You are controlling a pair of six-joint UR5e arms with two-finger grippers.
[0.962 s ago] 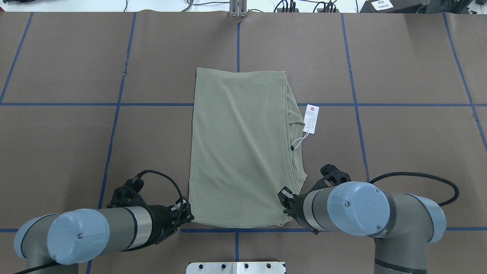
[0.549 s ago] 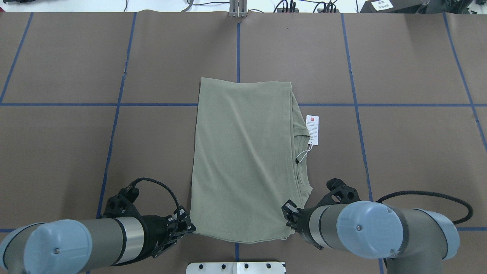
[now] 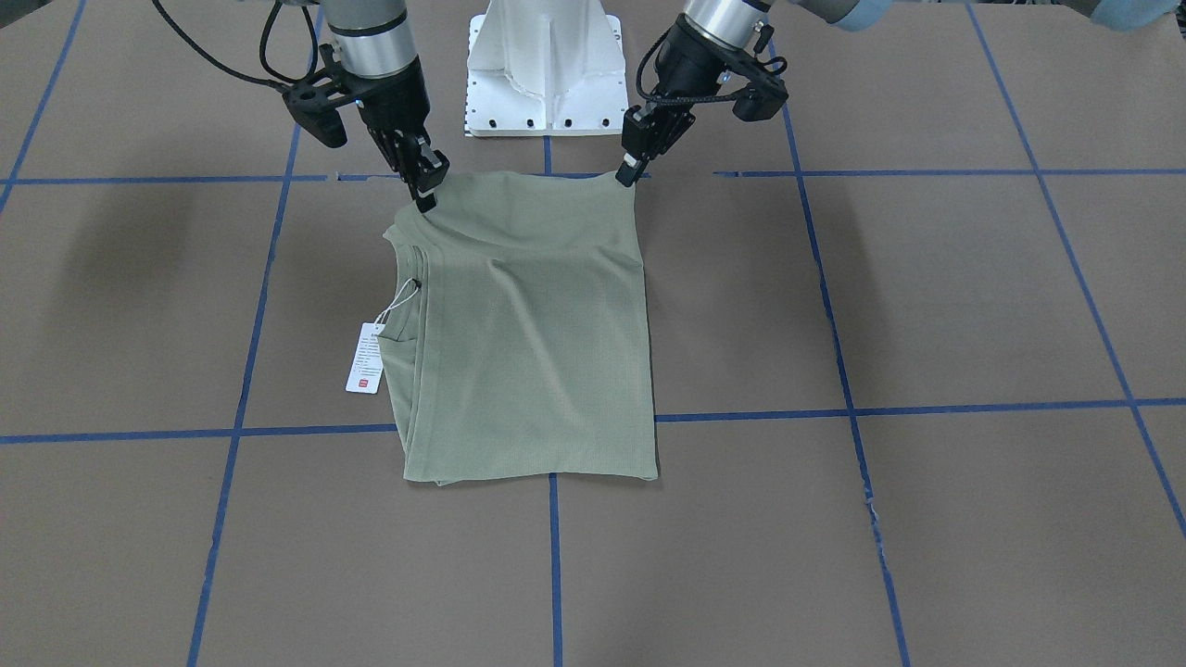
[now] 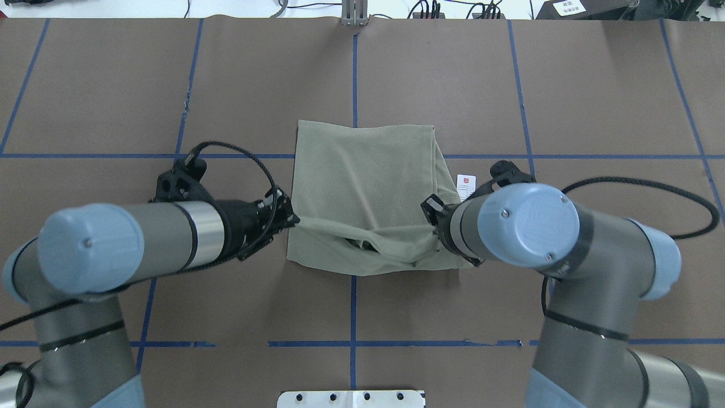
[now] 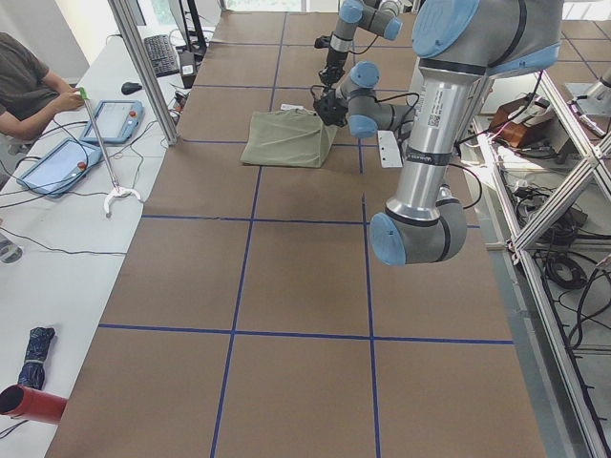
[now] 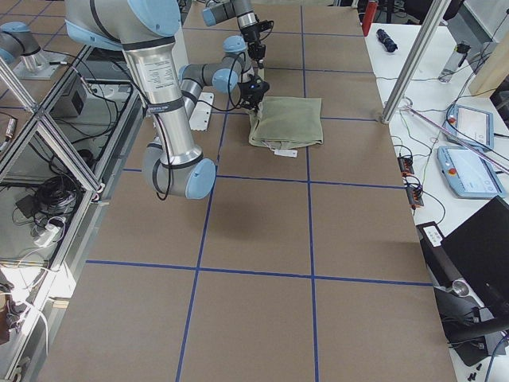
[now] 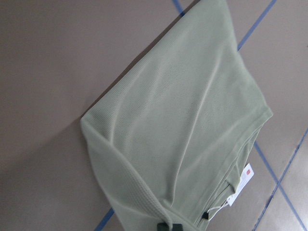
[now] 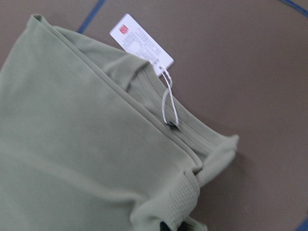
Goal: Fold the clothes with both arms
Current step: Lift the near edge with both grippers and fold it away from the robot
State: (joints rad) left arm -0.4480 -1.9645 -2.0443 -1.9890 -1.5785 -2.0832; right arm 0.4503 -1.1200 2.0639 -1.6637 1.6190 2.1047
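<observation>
**Half-fold under way: near edge lifted, not yet laid down**

We have the shirt at the middle of the desk, already folded to a narrow strip running near to far. Its far part lies flat. Its near edge is raised off the desk and hangs between our two tools, so we judge this to be the step that folds the strip in half.

The left tool is pinched tight on the near-left corner. The right tool is pinched tight on the near-right corner, on the collar side. Both jaws stand narrow with cloth between them, and the front view shows each corner drawn up to a point at the fingertips.

Between the grips the lifted edge sags, with a loose pocket near its middle. The white tag lies on the desk just right of the shirt, close by the right tool.

Next, we think, both tools should carry the edge farther away, level and in step. They should then lower it until it meets the far edge, and only then open. Keeping the cloth taut between the tools would take out the sag. The tag may get caught under the fold.
</observation>
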